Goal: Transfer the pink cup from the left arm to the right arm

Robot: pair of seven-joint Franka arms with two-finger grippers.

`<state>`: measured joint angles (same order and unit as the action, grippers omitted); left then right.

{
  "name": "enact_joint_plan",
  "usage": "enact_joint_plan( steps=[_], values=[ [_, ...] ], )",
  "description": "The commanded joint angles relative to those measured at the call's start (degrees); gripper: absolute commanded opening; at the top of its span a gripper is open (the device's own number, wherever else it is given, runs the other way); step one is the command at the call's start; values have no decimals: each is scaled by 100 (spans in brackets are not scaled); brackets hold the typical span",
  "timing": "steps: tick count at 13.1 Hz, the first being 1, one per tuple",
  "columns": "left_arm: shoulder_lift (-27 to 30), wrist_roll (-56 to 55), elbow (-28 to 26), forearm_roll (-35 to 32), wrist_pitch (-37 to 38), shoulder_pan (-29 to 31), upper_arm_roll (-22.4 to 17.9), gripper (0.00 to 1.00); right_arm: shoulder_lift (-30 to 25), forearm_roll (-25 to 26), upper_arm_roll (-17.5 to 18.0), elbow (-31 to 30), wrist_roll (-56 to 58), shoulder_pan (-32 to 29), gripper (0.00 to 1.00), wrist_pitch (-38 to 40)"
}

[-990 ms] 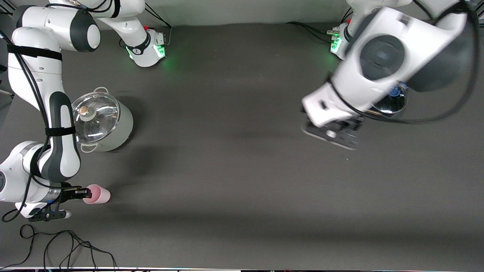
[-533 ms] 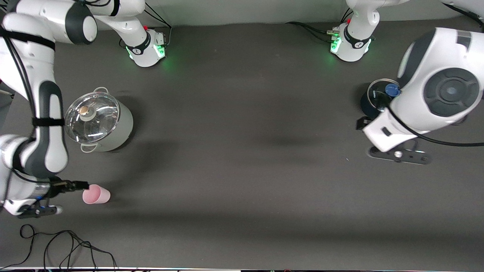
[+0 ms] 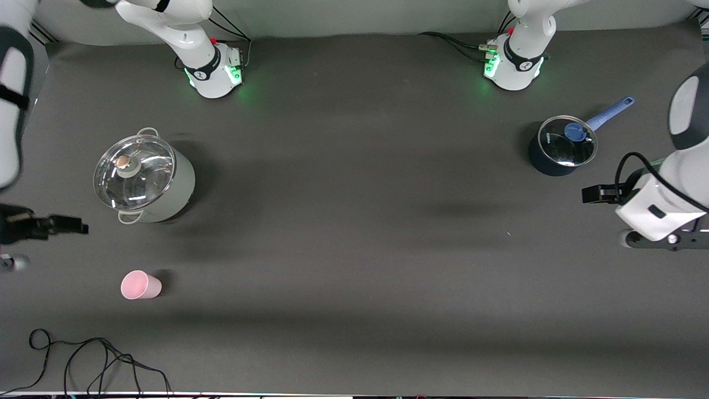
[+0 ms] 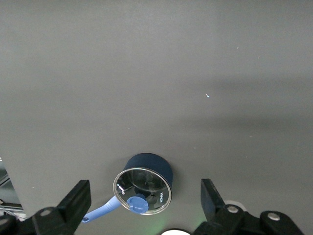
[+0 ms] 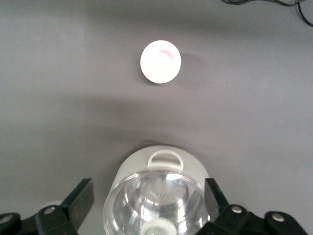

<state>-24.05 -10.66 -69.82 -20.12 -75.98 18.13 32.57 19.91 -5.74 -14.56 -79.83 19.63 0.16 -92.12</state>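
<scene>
Right gripper (image 3: pixel 66 225) hangs at the right arm's end of the table, jaws spread wide, nothing between them; in its wrist view both fingers (image 5: pixel 80 196) stand apart over the big lidded pot (image 5: pixel 159 196). Pink cup (image 3: pixel 140 285) stands upright on the table (image 3: pixel 354 249), mouth up, nearer the front camera than the big pot and well clear of it, touched by nothing. Cup is near the right gripper, closer to the camera than the spot under it; long axis vertical, so a sideways grip across the wall looks the natural approach if it is picked up again. Small blue saucepan (image 3: pixel 560 147) with lid sits toward the left arm's end. Left gripper (image 3: pixel 601 194) hovers beside it, jaws wide, empty, well apart from the cup. Judged: cup already lies at the right arm's end; the right arm is far the nearer.
</scene>
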Motion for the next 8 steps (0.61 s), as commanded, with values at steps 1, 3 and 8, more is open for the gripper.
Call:
enact_joint_plan(
  steps=[1,3,8],
  values=[
    [111,2,-14,288,48,278,74,100,-1224,38,-3,-1182,-405,255,100,-140],
    [111,2,-41,587,48,428,65,100,-1567,125,-12,-1420,-801,440,100,-140],
    [164,2,-137,606,22,420,92,100,-1929,520,5,-1641,-1460,827,100,-149]
  ],
)
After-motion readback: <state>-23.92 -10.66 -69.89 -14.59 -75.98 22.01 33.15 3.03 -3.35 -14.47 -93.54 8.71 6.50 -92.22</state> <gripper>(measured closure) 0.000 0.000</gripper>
